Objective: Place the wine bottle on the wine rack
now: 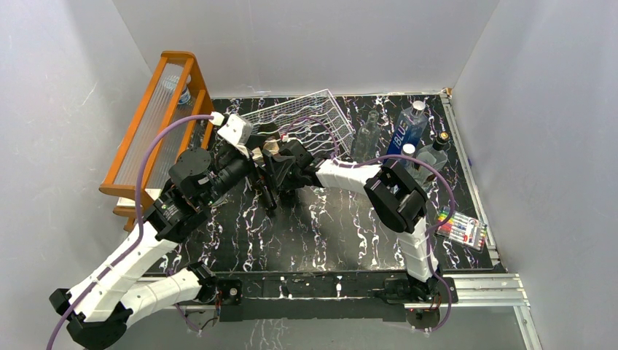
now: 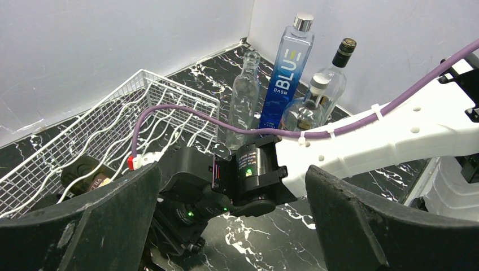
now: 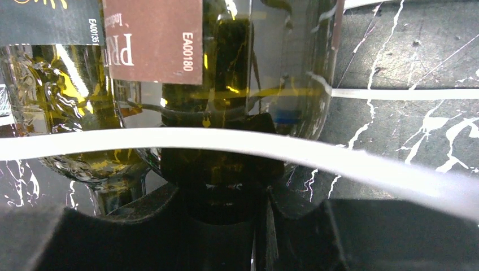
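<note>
The left gripper [image 2: 231,175] hangs with its 2 black fingers spread wide and holds nothing, just left of the right arm's wrist [image 2: 257,169]. Beyond it, the right gripper [image 3: 226,220] is clenched on the neck of the olive-green glass wine bottle [image 3: 237,73] with a maroon label. Its body lies inside the near-left corner of the silver-white wire wine rack [image 1: 313,109], touching another bottle with a black label [image 3: 45,22]. Farther right stand 4 bottles, 1 of them a tall blue bottle [image 1: 408,127].
</note>
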`<state>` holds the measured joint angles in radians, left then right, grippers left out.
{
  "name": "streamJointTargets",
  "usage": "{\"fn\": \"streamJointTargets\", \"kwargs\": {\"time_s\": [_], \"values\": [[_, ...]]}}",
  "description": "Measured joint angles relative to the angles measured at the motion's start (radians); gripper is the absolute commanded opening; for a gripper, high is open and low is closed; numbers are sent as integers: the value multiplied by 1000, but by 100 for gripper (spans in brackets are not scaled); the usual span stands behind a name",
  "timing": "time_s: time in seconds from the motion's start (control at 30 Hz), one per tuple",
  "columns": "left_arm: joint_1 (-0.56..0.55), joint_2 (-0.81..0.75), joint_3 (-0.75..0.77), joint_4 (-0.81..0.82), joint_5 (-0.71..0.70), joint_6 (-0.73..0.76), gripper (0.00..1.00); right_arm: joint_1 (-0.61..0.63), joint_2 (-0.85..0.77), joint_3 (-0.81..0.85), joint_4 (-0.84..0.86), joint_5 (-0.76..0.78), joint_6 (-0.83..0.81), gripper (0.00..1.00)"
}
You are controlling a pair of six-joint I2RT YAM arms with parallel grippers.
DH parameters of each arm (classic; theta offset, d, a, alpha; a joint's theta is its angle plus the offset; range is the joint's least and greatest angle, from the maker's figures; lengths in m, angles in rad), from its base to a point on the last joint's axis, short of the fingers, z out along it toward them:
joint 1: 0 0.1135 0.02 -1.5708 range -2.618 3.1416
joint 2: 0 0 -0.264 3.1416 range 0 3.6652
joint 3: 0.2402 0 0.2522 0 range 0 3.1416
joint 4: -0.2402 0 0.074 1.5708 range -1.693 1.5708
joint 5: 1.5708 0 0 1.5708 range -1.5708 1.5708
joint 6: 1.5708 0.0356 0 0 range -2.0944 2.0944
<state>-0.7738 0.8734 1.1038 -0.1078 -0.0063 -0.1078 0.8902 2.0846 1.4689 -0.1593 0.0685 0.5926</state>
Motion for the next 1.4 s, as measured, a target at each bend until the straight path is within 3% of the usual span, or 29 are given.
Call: {"fn": "streamJointTargets", "kwargs": {"time_s": [0.13, 0.4, 0.7, 1.03, 1.4], "values": [[0, 0, 2, -5, 0, -1, 98, -3, 0, 3, -6, -8, -6, 37], [0, 0, 2, -6, 2, -7, 98, -6, 1, 8, 10, -12, -20, 67], [0, 0, 2, -7, 3, -7, 98, -11, 0, 6, 34, -8, -19, 80], [0, -5, 10, -30, -14, 27, 98, -14, -107, -66, 48, 14, -21, 83], [0, -18, 39, -40, -34, 46, 98, -13, -398, -178, 10, 109, -50, 79]]}}
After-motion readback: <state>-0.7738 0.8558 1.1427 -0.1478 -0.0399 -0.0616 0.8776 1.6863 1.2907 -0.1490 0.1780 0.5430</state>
